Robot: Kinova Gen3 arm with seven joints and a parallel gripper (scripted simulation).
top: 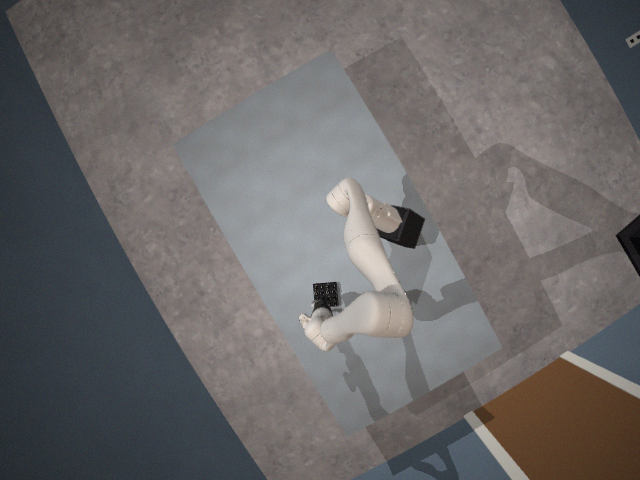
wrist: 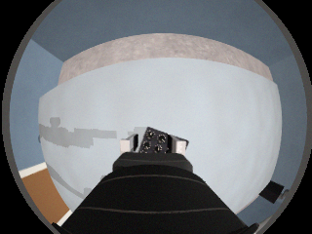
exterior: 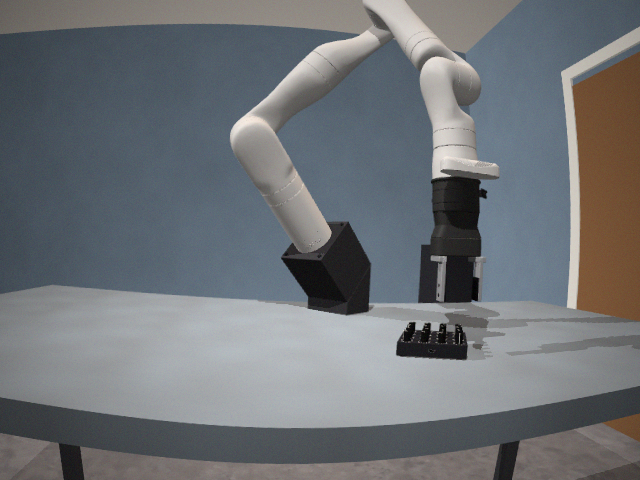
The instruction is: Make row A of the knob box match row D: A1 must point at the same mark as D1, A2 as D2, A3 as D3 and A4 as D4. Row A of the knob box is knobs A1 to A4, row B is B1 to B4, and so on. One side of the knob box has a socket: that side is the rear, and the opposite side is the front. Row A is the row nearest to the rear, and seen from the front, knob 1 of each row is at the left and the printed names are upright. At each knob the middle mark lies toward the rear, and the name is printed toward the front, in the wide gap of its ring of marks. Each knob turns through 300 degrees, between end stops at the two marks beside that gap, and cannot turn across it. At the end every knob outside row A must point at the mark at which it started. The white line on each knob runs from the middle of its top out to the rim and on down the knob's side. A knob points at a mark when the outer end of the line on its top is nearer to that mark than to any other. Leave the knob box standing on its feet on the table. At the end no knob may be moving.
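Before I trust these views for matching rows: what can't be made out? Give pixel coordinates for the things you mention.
- Exterior: marks and printed names on the knob box (top: pixel 325 290) (exterior: pixel 431 350) (wrist: pixel 155 138), too small.
- Top: knob lines too small; the arm (top: pixel 369 258) (exterior: pixel 294 82) covers the pincer's (exterior: pixel 459 294) (wrist: pixel 154 144) fingertips.
- Wrist: part of the box, behind the pincer.

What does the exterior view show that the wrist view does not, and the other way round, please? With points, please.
Only the exterior view shows the socket (exterior: pixel 431 350) on the box's side and the table's legs (exterior: pixel 70 459) (exterior: pixel 505 459).
Only the wrist view looks down on the box from above, with rings of marks around several knobs.
Both show the box (exterior: pixel 431 351) (wrist: pixel 142 146), the open jaws, the table (exterior: pixel 232 372) (wrist: pixel 224 117) and the brown door (exterior: pixel 604 206) (wrist: pixel 44 195).
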